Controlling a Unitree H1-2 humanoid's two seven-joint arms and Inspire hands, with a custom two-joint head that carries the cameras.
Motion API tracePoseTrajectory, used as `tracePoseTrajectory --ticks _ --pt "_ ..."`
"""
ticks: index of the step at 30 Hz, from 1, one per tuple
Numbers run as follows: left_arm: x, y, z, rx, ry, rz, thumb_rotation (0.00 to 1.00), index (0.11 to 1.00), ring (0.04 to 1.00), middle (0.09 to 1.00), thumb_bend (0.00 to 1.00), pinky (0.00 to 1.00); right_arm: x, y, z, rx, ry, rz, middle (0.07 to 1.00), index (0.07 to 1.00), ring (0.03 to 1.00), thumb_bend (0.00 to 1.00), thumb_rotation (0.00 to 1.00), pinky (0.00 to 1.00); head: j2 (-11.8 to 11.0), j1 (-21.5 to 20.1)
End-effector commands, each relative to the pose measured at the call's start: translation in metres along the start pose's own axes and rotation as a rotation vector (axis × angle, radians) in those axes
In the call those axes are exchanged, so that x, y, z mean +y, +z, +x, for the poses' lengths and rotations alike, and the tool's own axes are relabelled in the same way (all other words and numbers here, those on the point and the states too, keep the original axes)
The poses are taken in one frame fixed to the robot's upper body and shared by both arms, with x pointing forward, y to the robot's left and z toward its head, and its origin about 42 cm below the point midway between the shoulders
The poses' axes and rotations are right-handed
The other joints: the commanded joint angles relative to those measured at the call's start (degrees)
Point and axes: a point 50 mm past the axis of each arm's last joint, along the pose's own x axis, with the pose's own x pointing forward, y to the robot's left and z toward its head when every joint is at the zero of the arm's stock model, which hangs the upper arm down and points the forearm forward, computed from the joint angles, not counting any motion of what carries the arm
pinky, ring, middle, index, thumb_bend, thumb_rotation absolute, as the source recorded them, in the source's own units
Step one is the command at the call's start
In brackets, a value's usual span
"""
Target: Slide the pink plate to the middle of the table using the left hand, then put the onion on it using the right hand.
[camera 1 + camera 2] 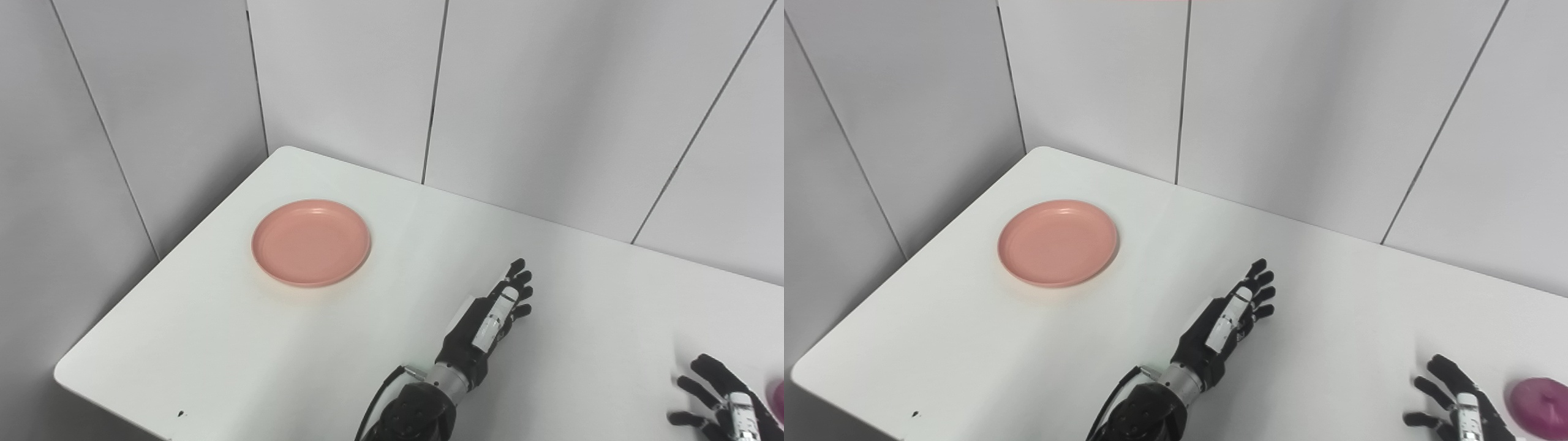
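Both hands [1228,321] [1454,401] rest, fingers apart, on white table [968,343] cornered by grey panel walls [1304,92].

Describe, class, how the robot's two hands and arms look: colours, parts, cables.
The left hand is black with slim segmented fingers and a white panel on its back, joined by a silver metal wrist to a black forearm with a thin black cable. The right hand looks alike: black, with a white panel.

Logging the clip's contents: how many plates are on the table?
1. The pink plate sits empty on the table's far left, apart from both hands. None other shows, though the frame cuts the table's right end.
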Motion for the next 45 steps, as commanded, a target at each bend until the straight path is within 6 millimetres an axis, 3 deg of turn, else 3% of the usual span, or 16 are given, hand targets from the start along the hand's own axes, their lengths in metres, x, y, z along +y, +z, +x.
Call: tracePoseTrajectory --ticks 1,11,14,24,36,45 --pt "-0.017 0.006 0.008 0.017 0.003 -0.047 1.00 1.000 0.998 1.000 0.42 0.99 0.004 0.005 0.004 -0.035 0.007 0.011 0.787 0.739 0.723 0.25 0.80 0.37 -0.04 0.03" --pt "-0.009 0.053 0.012 -0.076 0.005 -0.068 1.00 1.000 1.000 1.000 0.41 1.00 0.006 0.001 0.007 -0.049 0.010 0.016 0.765 0.705 0.697 0.27 0.78 0.34 -1.04 0.27" --pt "-0.005 0.070 0.014 -0.118 0.009 -0.068 1.00 1.000 1.000 1.000 0.41 1.00 0.007 0.001 0.007 -0.056 0.015 0.013 0.780 0.716 0.716 0.32 0.80 0.34 -1.31 0.42" --pt "0.013 0.121 0.016 -0.248 0.052 -0.042 1.00 0.999 0.994 1.000 0.41 1.00 0.013 -0.001 0.010 -0.054 0.008 0.019 0.792 0.712 0.738 0.33 0.85 0.26 -2.84 0.27" --pt "0.038 0.159 0.008 -0.387 0.097 0.027 1.00 0.992 0.988 0.998 0.43 0.98 0.021 0.003 0.009 -0.047 -0.016 0.040 0.788 0.707 0.725 0.37 0.84 0.23 -3.35 -0.21" --pt "0.069 0.180 0.010 -0.444 0.203 0.077 1.00 0.999 0.999 1.000 0.41 1.00 0.018 0.001 0.010 -0.056 -0.014 0.026 0.780 0.693 0.719 0.40 0.86 0.20 -3.23 0.41"
